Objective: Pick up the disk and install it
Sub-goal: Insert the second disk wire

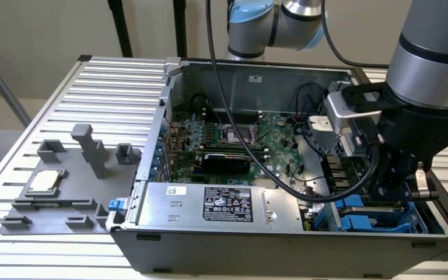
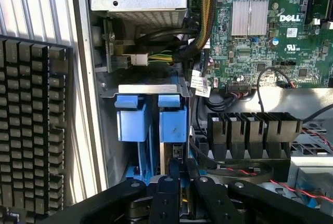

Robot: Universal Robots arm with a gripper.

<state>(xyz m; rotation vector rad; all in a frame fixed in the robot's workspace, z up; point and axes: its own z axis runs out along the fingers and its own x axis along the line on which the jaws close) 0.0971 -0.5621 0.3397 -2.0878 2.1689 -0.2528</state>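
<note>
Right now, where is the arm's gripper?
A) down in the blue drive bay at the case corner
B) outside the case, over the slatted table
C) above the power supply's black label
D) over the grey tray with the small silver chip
A: the gripper is low inside the computer case, at the blue drive bay, with a blue-framed disk right ahead of it.
</note>
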